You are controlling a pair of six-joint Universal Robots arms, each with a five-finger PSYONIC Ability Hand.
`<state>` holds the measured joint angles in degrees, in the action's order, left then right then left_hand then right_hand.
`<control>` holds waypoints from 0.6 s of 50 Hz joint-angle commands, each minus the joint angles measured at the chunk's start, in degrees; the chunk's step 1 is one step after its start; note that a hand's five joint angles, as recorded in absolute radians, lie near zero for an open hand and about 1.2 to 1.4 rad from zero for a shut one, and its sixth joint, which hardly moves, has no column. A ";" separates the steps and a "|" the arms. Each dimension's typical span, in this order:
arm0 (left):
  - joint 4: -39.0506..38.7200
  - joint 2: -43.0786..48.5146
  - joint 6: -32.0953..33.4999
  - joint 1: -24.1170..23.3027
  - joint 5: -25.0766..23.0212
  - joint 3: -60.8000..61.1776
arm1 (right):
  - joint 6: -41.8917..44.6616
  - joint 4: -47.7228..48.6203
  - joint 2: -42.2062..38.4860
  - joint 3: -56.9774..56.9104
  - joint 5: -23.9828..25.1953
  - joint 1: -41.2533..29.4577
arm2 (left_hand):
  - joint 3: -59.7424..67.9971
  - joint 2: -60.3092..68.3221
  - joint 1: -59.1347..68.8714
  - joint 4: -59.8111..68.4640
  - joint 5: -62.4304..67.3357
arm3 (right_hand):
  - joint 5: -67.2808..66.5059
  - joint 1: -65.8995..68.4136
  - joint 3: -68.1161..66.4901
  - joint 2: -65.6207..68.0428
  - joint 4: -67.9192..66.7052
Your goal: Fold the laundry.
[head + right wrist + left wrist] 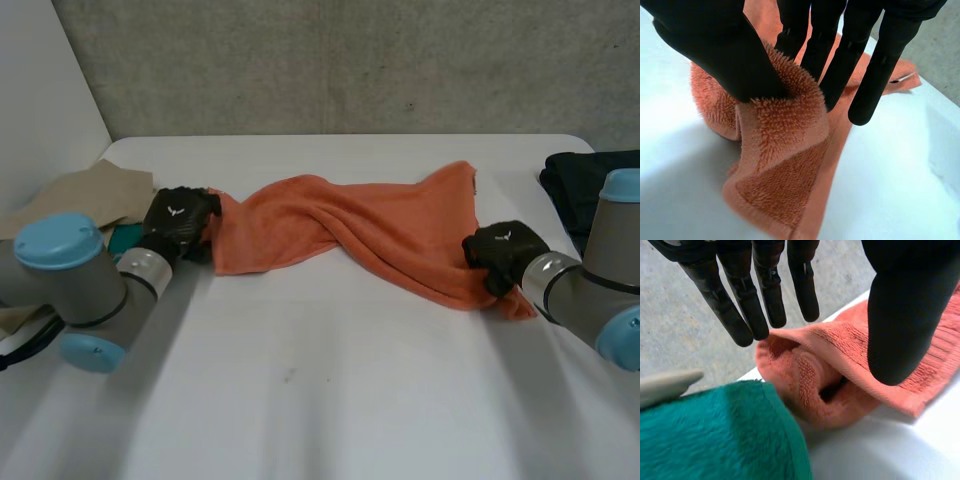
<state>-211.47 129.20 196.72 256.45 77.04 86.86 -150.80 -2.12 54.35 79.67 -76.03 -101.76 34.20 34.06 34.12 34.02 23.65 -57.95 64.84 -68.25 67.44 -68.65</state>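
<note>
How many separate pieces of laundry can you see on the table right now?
4. An orange terry towel across the middle; a beige cloth at the left edge; a teal fluffy towel beside it; a dark garment at the right edge. Others may be hidden.

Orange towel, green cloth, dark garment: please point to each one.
Orange towel (350, 225), head view, its twisted middle.
Green cloth (715, 435), left wrist view, its fuzzy surface.
Dark garment (572, 185), head view, its part on the table.
</note>
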 commanded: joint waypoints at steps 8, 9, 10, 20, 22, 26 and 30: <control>7.91 -12.66 7.01 -0.77 -2.41 7.88 | -4.67 0.01 4.80 4.62 0.79 0.68 | -8.51 -8.38 -8.43 -8.33 -7.97 | -12.05 15.16 -11.75 12.56 -11.35; 7.65 -12.66 7.18 -0.95 -2.59 8.06 | -4.76 0.09 4.80 4.71 0.88 0.86 | -8.51 -8.38 -8.43 -8.33 -7.97 | -12.05 15.16 -11.75 12.56 -11.35; 7.21 -12.14 7.36 -1.65 -3.11 7.89 | -4.94 0.18 4.80 5.06 0.97 1.12 | -8.34 -8.21 -8.27 -8.16 -7.80 | -12.05 15.16 -11.75 12.56 -11.35; 9.14 -2.03 8.77 -6.66 -1.01 -1.77 | -4.76 0.18 4.80 5.67 1.23 2.09 | -3.30 -3.17 -3.22 -3.12 -2.76 | -12.05 15.16 -11.75 12.56 -11.35; 10.98 1.04 9.82 -7.54 0.22 -6.16 | -4.67 0.27 4.80 5.76 1.41 2.18 | -0.44 -0.31 -0.37 -0.27 0.10 | -12.05 15.16 -11.75 12.56 -11.35; 15.02 6.32 12.28 -8.42 1.89 -13.72 | -4.59 0.27 4.80 6.03 1.76 2.18 | 2.92 3.06 3.00 3.10 3.47 | -12.05 15.16 -11.75 12.56 -11.35; 20.29 10.98 15.09 -8.60 3.56 -20.41 | -4.50 0.27 4.89 6.29 1.85 2.44 | 6.45 6.59 6.53 6.63 7.00 | -12.05 15.16 -11.75 12.56 -11.35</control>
<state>-197.98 133.51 208.07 248.34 78.20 76.16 -155.39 -1.86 59.16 85.62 -74.42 -99.52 32.09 32.08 32.36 32.47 22.38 -57.95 64.84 -68.25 67.44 -68.65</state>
